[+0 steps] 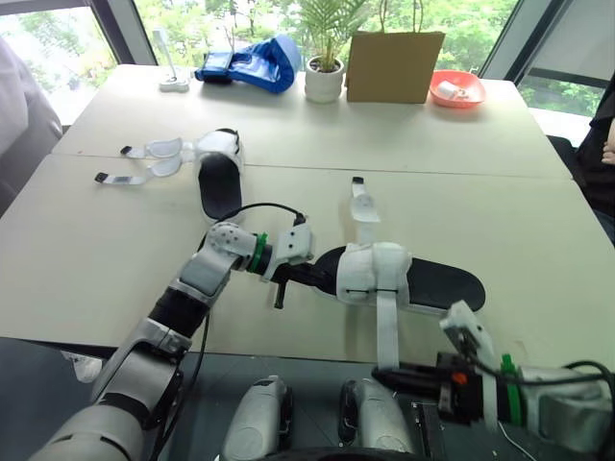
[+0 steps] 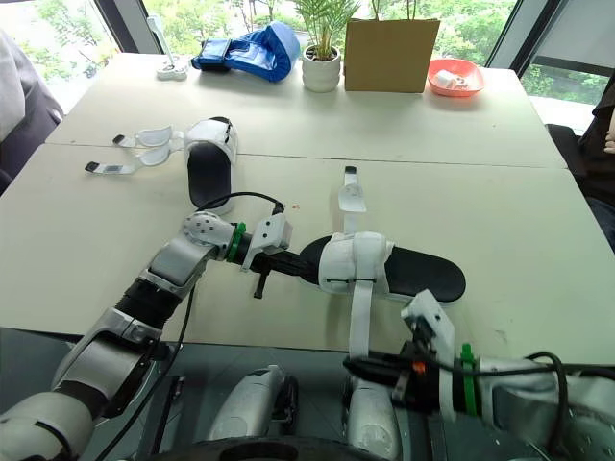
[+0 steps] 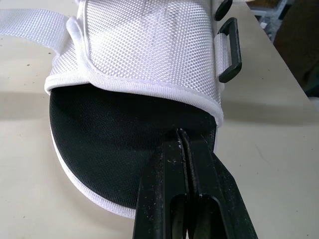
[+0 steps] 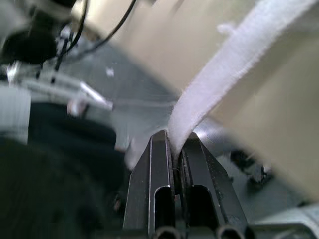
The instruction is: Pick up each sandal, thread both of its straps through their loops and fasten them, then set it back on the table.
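The near sandal (image 1: 399,279) lies flat on the table (image 1: 106,250), close to its front edge, with its black sole running along that edge and a white mesh upper across its middle. The left gripper (image 3: 182,135) is pressing down on top of the sole at the end toward the robot's left, its fingers shut with no rim between them. The right gripper (image 4: 175,145), in front of the table edge, is closed on the end of the long white strap (image 1: 386,327), which runs from the upper out past the edge, drawn taut toward the robot. The sandal's other strap (image 1: 363,204) lies loose on the table, pointing away from the robot. A black plastic loop (image 3: 229,49) sits on the side of the upper (what looks like a second one peeks out beside it), with nothing threaded through it. The second sandal (image 1: 219,173) lies well apart, farther back on the left, its two straps (image 1: 144,163) spread open.

The work looks to be at the first strap of the first sandal, and several things could go wrong. The left gripper only presses on the sole, so a firm tug on the strap could pull the sole out from under it and drag the sandal off the near edge. The strap is gripped near its tip, so it may slip free or twist, and a twisted end would jam at the loop. A slack strap could also buckle instead of feeding through.
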Tool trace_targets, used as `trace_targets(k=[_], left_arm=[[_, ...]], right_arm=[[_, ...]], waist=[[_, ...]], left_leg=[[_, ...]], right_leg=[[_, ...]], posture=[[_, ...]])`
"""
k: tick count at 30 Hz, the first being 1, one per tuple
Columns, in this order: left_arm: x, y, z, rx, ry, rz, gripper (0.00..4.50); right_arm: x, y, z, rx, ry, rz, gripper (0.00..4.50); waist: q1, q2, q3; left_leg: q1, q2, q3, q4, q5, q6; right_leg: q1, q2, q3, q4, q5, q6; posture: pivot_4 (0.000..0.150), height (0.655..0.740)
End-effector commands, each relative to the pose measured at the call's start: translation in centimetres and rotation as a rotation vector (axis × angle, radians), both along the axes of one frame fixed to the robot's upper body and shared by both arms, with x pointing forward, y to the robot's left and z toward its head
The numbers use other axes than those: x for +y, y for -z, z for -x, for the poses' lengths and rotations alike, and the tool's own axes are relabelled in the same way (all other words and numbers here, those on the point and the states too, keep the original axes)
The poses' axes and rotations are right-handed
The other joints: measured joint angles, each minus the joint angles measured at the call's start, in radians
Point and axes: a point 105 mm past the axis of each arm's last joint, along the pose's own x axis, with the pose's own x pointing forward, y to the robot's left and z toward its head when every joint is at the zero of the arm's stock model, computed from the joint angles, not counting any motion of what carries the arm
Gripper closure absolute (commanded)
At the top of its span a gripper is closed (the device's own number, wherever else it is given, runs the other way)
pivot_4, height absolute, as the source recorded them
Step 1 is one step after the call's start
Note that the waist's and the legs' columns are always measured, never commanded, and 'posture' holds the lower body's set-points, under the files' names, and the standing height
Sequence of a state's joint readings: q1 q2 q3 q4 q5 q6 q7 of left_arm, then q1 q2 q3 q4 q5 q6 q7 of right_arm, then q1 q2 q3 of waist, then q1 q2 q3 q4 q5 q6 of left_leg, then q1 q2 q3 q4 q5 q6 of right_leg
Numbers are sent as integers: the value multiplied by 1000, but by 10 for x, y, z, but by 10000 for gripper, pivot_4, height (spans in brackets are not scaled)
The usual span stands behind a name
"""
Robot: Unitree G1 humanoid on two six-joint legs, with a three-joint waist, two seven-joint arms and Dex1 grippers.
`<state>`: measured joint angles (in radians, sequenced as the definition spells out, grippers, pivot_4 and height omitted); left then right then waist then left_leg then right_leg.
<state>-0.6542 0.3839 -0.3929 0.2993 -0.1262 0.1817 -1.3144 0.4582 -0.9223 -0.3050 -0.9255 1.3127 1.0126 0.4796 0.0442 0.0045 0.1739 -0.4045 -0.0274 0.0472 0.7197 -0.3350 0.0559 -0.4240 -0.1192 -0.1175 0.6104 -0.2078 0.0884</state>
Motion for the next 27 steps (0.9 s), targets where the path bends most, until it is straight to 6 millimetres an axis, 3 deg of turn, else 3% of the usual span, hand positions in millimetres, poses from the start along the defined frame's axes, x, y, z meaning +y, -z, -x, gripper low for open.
trace_targets(k=[1,5,10,15,18,22,25,27], left_arm=[[1,14,2,25,4,-56,45000],[-1,15,1,25,12,-56,45000],[-6,15,0,19,27,-54,45000],[-7,15,0,15,34,-51,45000],[-8,14,0,13,35,-48,45000],[-8,13,1,10,33,-44,45000],[-7,14,2,9,29,-42,45000],[-6,14,3,10,22,-40,45000]], right_arm=[[7,-15,9,-89,-62,-14,44676],[8,-26,15,-125,-104,-26,44676],[9,-58,8,-235,-167,-68,44676],[0,-84,-42,-295,-7,-141,44676],[-10,-82,-76,-262,151,-163,44676],[-18,-74,-95,-183,245,-176,44676],[-21,-74,-102,-161,284,-196,34499],[-24,-80,-105,-180,285,-183,24612]], waist=[[1,0,0],[3,0,0],[8,-1,0],[8,-1,0],[15,-1,0],[19,-1,0],[19,-1,0],[19,-1,0]], left_leg=[[0,0,0,0,0,0],[0,0,0,0,0,0],[0,0,0,1,0,0],[0,0,0,1,0,0],[-1,0,0,1,1,-2],[-1,0,0,1,3,-6],[-1,0,0,1,3,-6],[-1,0,0,1,3,-6]], right_leg=[[0,0,0,0,0,0],[0,0,0,0,0,1],[0,0,0,0,0,1],[1,-1,0,-1,0,0],[0,-2,0,-1,0,0],[0,-1,0,-2,0,0],[0,-1,0,-2,0,0],[0,-1,0,-1,0,0]], posture=[[1500,7214],[1500,7214],[1500,7214],[1500,7214],[1500,7214],[1500,7214],[1500,7214],[1500,7214]])
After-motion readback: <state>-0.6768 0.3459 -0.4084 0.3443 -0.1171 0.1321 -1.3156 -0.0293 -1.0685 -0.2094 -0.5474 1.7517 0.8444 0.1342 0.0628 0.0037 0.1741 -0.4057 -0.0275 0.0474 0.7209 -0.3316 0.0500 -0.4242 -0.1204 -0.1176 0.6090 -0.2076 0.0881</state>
